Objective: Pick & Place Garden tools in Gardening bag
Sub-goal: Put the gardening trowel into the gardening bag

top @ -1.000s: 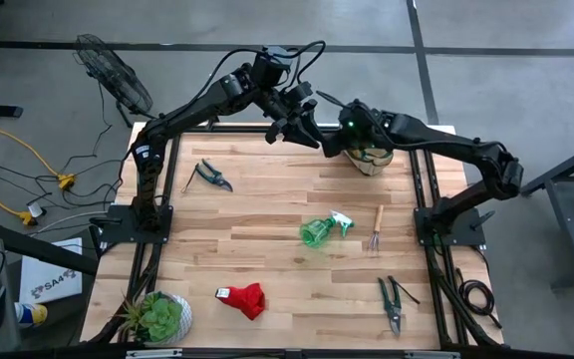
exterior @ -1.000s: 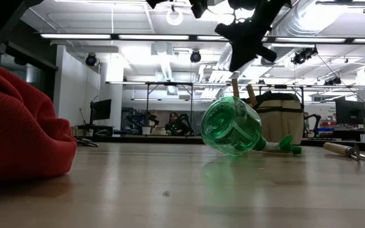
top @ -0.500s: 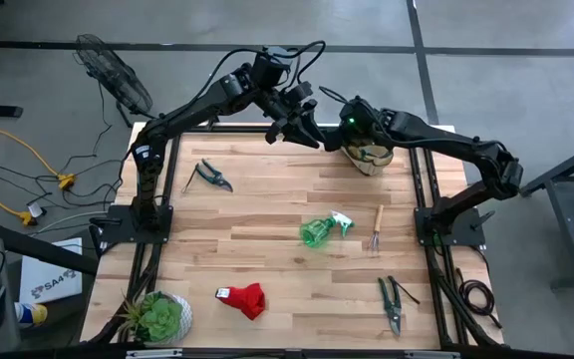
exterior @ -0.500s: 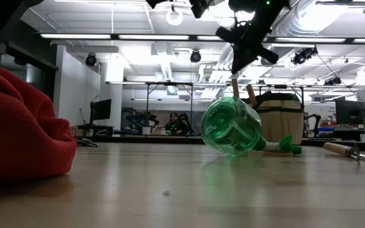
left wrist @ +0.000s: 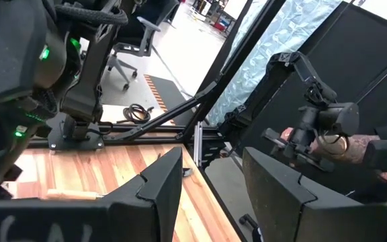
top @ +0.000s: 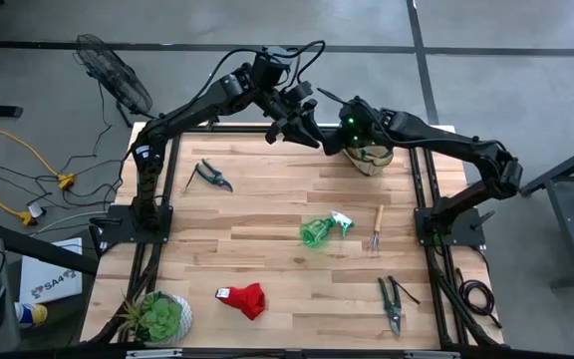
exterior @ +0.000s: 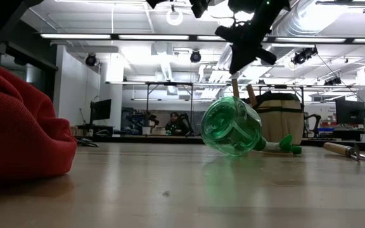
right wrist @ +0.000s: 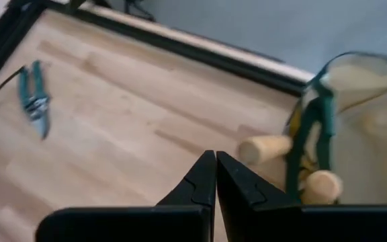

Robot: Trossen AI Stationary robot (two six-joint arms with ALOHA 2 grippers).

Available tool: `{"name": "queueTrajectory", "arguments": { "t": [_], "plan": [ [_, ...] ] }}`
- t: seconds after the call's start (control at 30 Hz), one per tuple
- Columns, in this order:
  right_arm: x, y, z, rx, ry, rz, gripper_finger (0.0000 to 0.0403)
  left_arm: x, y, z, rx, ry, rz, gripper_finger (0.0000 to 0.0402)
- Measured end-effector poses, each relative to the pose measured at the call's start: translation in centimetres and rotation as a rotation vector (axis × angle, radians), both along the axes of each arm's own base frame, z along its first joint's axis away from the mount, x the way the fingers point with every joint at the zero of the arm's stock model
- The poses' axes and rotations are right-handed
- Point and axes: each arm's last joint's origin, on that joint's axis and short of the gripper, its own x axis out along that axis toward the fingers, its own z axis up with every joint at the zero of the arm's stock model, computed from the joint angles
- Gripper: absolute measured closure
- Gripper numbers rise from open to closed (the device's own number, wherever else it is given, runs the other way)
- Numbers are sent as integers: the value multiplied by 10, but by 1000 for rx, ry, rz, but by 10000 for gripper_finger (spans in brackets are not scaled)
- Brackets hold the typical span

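While the right hand [right wrist: 215, 176] hangs pinched shut and empty beside the gardening bag [right wrist: 355, 128], whose wooden handles [right wrist: 264, 149] its wrist view reveals, the left hand [left wrist: 210, 185] hovers parted, holding nothing.

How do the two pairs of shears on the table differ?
One pair lies near the table's far left, close to the left arm; the other lies at the near right corner. Both pairs' handles are green. The far shears lie slanted, the near shears almost straight front to back. Both lie flat, untouched.
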Motion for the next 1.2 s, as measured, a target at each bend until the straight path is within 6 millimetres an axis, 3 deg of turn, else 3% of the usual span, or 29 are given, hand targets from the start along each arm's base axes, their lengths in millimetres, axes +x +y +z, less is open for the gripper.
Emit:
{"name": "queueTrajectory", "arguments": {
  "t": [0.3,0.53,0.7,0.87,1.2],
  "plan": [
    [-5,-6,0,-41,24,-121,400,0,0,0,-1,2,-1,247],
    [3,-1,3,35,-77,21,400,0,0,0,-1,2,-2,247],
    [8,1,-15,65,-4,34,400,0,0,0,0,1,-2,247],
    [8,-1,-25,41,39,-29,400,0,0,0,2,0,-1,247],
    [3,-8,-25,-27,63,-160,400,0,0,0,1,1,-2,247]
  ]
}}
